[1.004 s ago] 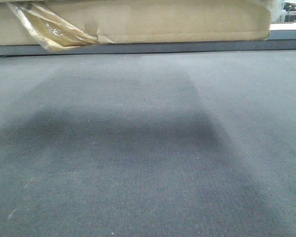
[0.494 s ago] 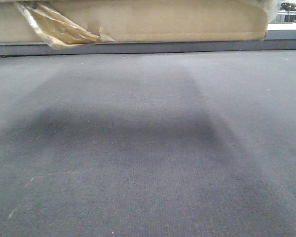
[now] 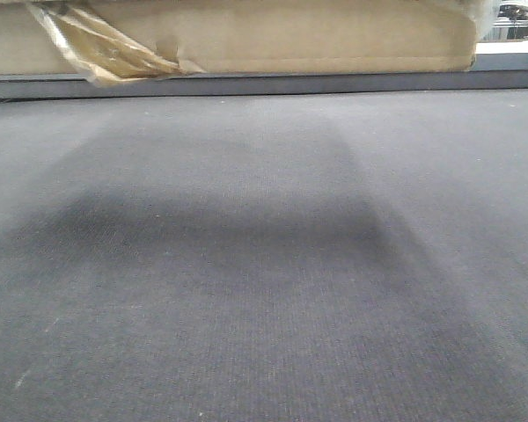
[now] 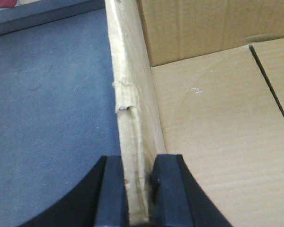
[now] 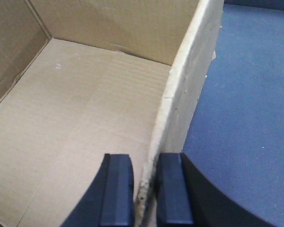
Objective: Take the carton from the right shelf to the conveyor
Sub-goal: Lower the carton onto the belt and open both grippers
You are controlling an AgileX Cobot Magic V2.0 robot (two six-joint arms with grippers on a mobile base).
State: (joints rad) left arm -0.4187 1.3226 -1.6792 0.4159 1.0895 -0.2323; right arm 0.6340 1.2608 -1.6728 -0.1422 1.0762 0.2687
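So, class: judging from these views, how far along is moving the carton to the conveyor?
Done: the carton is over the conveyor, apparently just above it, casting a shadow. In hand: left hand and right hand each clamp a carton wall. Left: lower it, release.

Light brown carton [image 3: 290, 35], thin ribbed lines all over its inside floor. Yellowish, shiny tape [image 3: 106, 48] on the carton's bottom band. Dark grey-blue conveyor [image 3: 264, 264] next to the carton, tiny woven dots everywhere, one darker shadow patch. Black left gripper [image 4: 137, 189] and black right gripper [image 5: 144, 189] at the carton's pale edges.
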